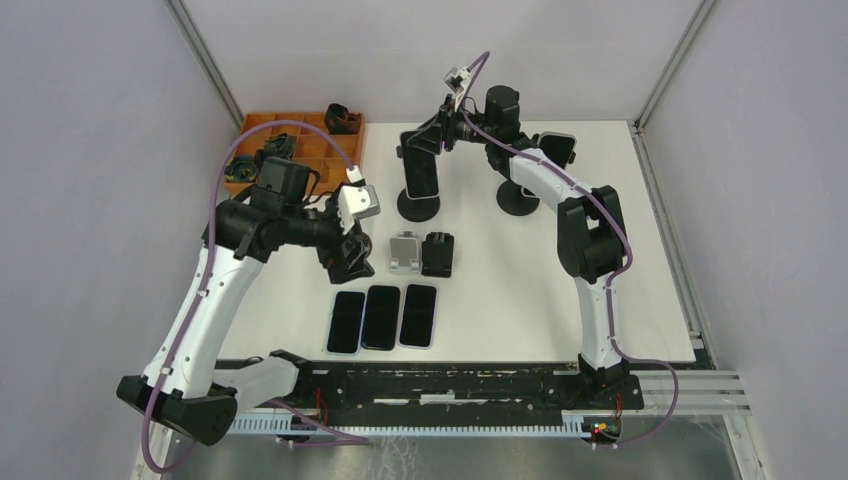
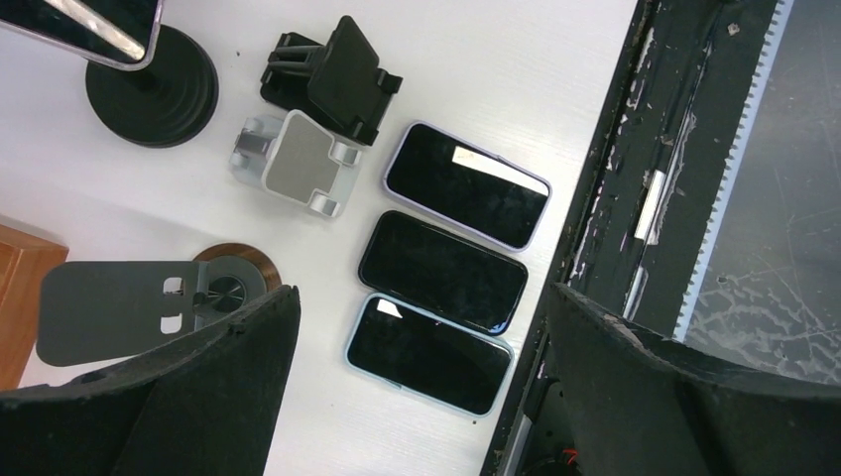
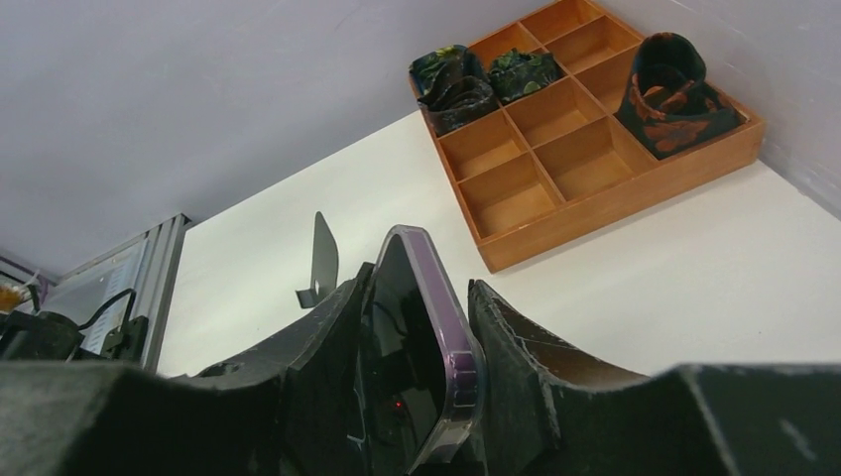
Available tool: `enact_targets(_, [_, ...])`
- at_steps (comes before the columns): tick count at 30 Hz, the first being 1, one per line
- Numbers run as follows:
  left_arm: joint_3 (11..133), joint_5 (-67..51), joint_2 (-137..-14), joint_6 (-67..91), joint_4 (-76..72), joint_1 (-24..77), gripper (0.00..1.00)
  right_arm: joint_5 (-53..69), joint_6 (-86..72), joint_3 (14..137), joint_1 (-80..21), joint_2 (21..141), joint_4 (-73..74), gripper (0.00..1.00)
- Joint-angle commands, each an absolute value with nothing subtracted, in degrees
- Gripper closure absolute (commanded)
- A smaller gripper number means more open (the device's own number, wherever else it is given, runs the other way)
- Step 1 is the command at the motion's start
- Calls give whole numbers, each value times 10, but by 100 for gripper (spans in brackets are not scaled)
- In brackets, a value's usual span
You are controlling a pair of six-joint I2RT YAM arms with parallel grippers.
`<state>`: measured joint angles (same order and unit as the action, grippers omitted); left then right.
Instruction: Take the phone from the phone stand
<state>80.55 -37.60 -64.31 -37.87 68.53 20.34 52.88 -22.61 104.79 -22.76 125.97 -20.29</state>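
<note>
At the far side of the table, the right hand stands drawn in narrow on the phone, a finger set close against each side of its purple-cased body. The phone sits propped in its stand, a black post on a round base, left of a second stand that carries a phone of its own. How firm the hold will be cannot be read from the pictures. The left hand hangs wide and holding nothing over three phones lying flat in a row near the front edge, just beside two small folding stands.

The step in hand appears to be the grasp itself: the fingers are still closing on the phone, which is not yet lifted from its rest. The next move likely calls for a settled grip, then a pull up and away along the slope of the cradle — so that whatever lip holds the lower edge lets go without tipping the stand — before the phone is carried off and laid on the table.
</note>
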Motion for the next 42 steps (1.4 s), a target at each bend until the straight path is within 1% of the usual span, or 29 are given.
enact_targets(1, [806,-405,-643,-418,705,202,3,567,-220,1046,-227,1256,-213,51])
enact_targets(2, [805,-410,-643,-426,714,202,3,565,-212,1044,-227,1252,-206,54])
enact_targets(5, [797,-413,-644,-438,724,202,4,562,-205,1031,-227,1241,-208,74])
enact_targets(6, [792,-412,-643,-441,724,202,5,560,-206,1031,-227,1240,-207,82])
enact_targets(8, [784,-412,-639,-447,724,202,5,556,-209,1032,-227,1235,-207,93])
enact_targets(10, [781,-412,-637,-449,724,202,5,552,-224,1031,-229,1231,-224,99])
enact_targets(16, [776,-413,-630,-447,720,202,5,532,-269,1064,-234,1237,-253,100])
enact_targets(22, [761,-413,-617,-443,709,202,4,495,-356,1084,-236,1234,-350,100])
enact_targets(28, [745,-388,-600,-425,668,202,2,460,-381,1112,-242,1214,-362,100])
enact_targets(29, [736,-370,-592,-414,647,202,1,450,-375,1113,-243,1204,-351,100])
enact_targets(32, [710,-306,-572,-370,567,202,0,433,-360,1110,-247,1173,-333,100])
enact_targets(34, [707,-284,-563,-348,535,202,0,429,-362,1107,-247,1151,-330,100])
enact_targets(38, [716,-267,-544,-250,459,202,0,400,-370,1062,-248,1081,-324,100])
enact_targets(42, [734,-307,-534,-192,418,202,0,362,-387,991,-249,995,-323,100])
